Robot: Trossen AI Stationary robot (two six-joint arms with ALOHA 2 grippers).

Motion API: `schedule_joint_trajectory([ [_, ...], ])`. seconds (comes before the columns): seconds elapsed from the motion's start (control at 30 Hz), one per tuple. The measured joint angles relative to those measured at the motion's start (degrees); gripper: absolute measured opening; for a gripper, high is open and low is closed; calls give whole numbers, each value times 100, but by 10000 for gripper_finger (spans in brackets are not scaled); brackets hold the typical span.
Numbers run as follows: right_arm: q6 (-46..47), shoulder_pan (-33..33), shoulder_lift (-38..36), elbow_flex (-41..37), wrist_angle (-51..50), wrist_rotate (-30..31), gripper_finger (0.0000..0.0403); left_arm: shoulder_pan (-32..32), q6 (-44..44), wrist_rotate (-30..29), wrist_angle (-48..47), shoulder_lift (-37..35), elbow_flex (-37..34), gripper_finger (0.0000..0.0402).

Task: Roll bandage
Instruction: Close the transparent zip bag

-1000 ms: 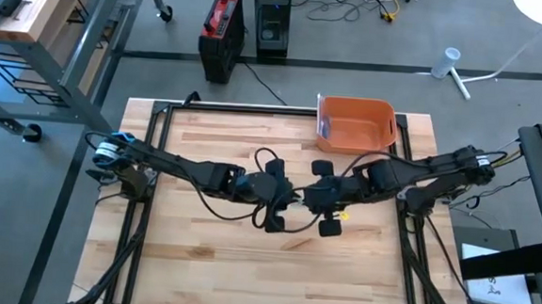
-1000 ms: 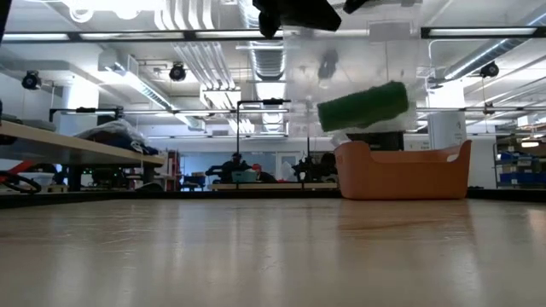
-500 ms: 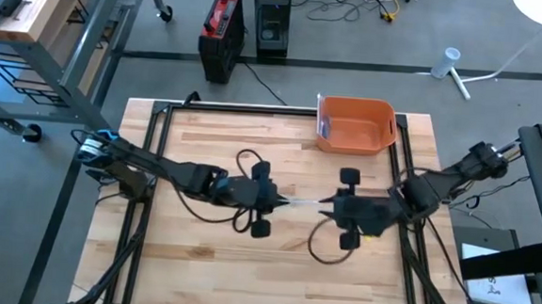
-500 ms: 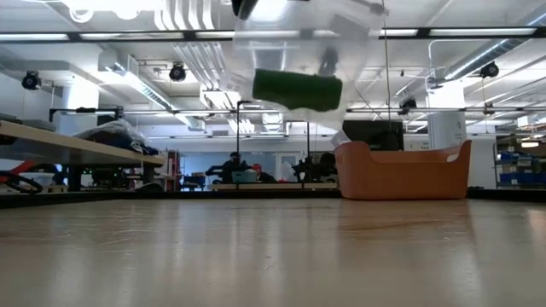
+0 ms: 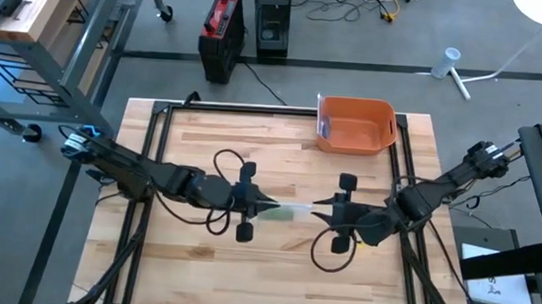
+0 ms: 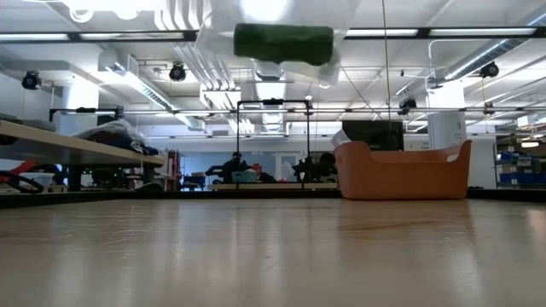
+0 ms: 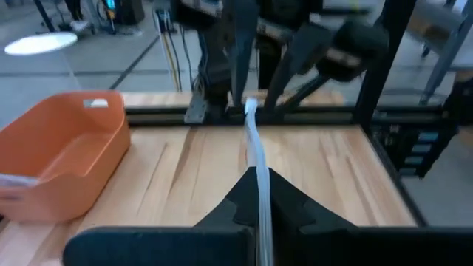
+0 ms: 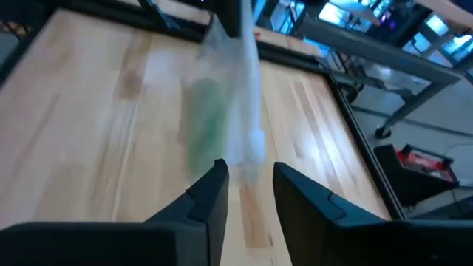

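A green bandage roll (image 6: pixel 283 44) sits inside a clear plastic bag (image 5: pixel 291 211), high above the middle of the table. My left gripper (image 5: pixel 260 206) is shut on the bag's left end. In the left wrist view the bag (image 7: pixel 251 140) shows edge-on as a thin pale strip running away from the fingers. My right gripper (image 5: pixel 324 212) faces it from the table's right, open. In the right wrist view the bag's other end (image 8: pixel 247 151) lies just ahead of the gap between its fingers (image 8: pixel 250 177). My left gripper pinches the bag's thin plastic edge (image 7: pixel 259 166) between its two fingers, coming nearly level from the table's left. The bag is lifted clear of the table and reaches out from the fingertips toward my right gripper, with the green roll inside. My right gripper stands open at the bag's right end; I cannot tell whether a finger touches it.
An orange bin (image 5: pixel 356 124) stands at the table's far edge, right of the middle. Black cables loop below both wrists (image 5: pixel 222 215). Bare wooden table top lies under and in front of the bag (image 5: pixel 283 266).
The two grippers have drawn apart from the middle: the left toward the table's left edge, the right toward the right and near edges. The bag with the green roll has gone left with the left gripper, risen, and turned from tilted to level.
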Motion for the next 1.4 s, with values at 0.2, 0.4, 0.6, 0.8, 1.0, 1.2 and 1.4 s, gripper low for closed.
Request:
schedule_joint_trajectory([
  [0.2, -38, -2, 2, -16, 14, 2, 69, 0, 24, 70, 494, -158, -283, 0],
  [0.4, -86, -2, 4, -46, 152, 2, 31, 0, 24, 70, 527, -187, -343, 0],
  [0.6, -317, -2, 7, -51, 435, 0, 7, 0, 24, 70, 531, -175, -331, 0],
  [0.8, -399, -4, 7, -51, 565, 0, 4, -2, 24, 284, 531, -170, -332, 0],
  [1.0, -476, -4, 7, -51, 595, -3, 3, -9, 55, 413, 531, -166, -332, 0],
  [1.2, -684, -4, 7, -51, 593, -8, 2, -6, 410, 413, 529, -164, -332, 3],
  [1.4, -765, -4, 7, -54, 578, -64, 2, 25, 488, 413, 494, -161, -332, 55],
])
